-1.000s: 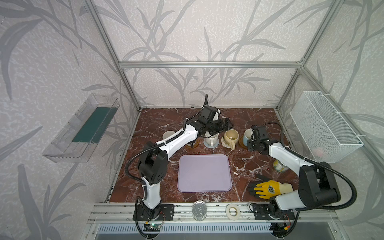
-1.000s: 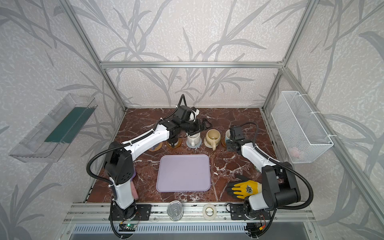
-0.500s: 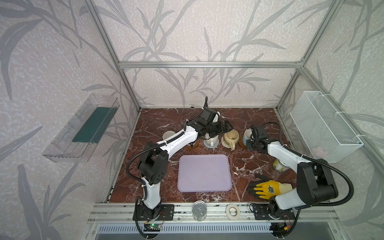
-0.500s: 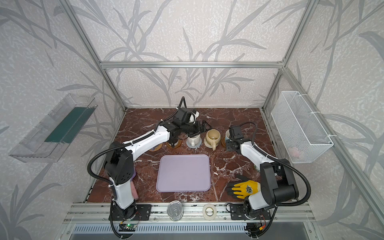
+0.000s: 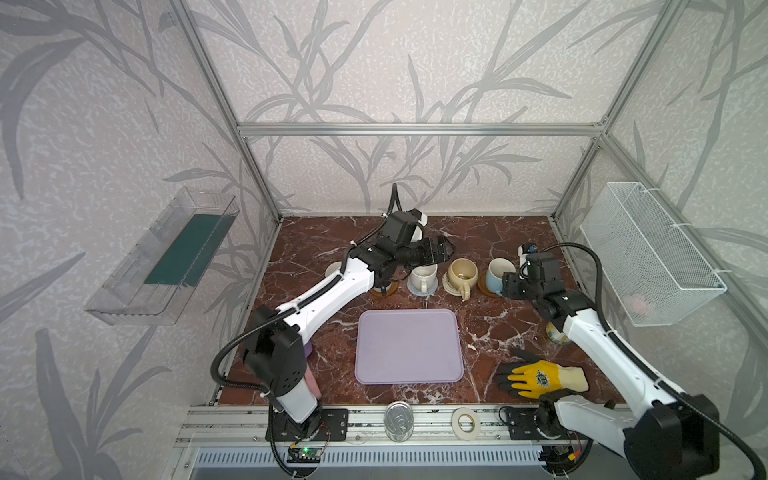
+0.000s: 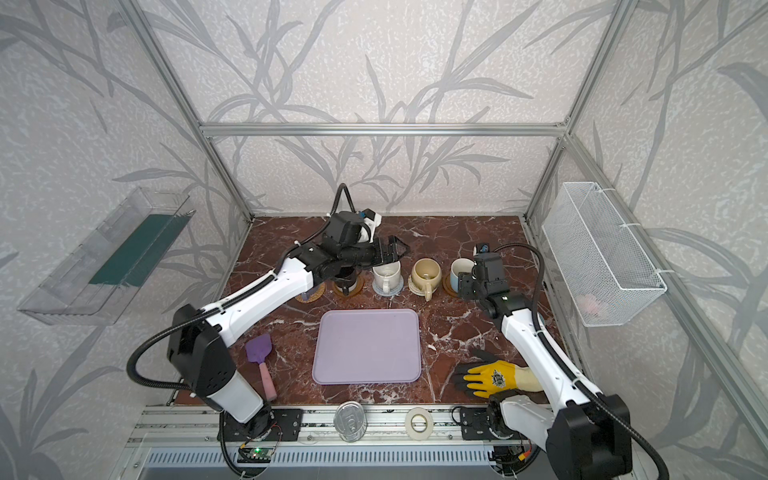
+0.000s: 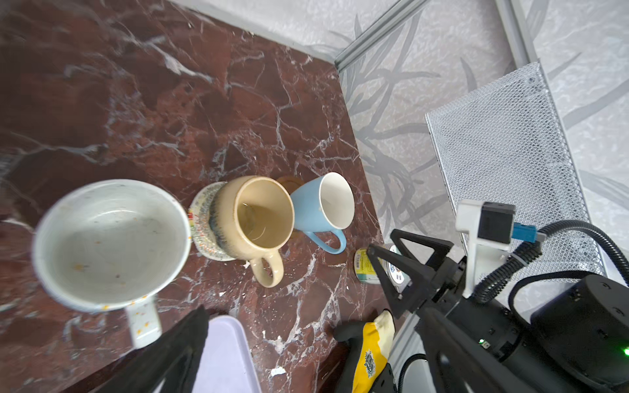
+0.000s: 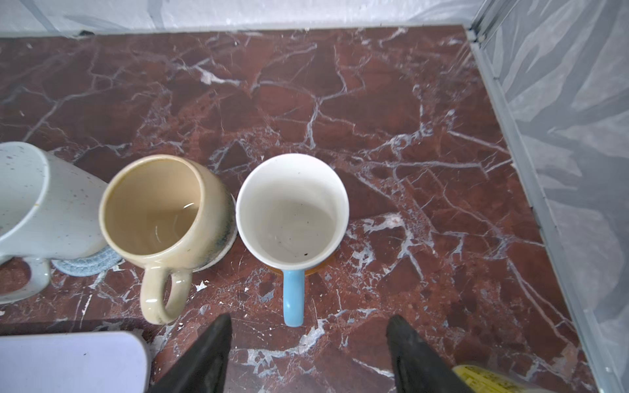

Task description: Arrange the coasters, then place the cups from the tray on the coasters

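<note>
Tray [image 5: 409, 347] sits bare; left gripper [image 6: 400, 248] hangs wide over the mug row [image 5: 424, 274] at its twelve o'clock, right gripper [image 5: 509, 286] spread clear of light blue mug [image 8: 292, 207] on wooden coaster [image 5: 483, 287] at one o'clock; best retreat: straight back, missing the handle

A: Which items are obscured?
B: In a top view the left arm [image 6: 266, 297] covers most of the black cup [image 6: 347, 284].
A: Cropped items?
B: In the right wrist view the frame edge crops the speckled white cup [image 8: 23, 200], the tray [image 8: 68, 360] and the tin [image 8: 490, 379].
A: Blur?
B: Left wrist view: same cup, smeared.
</note>
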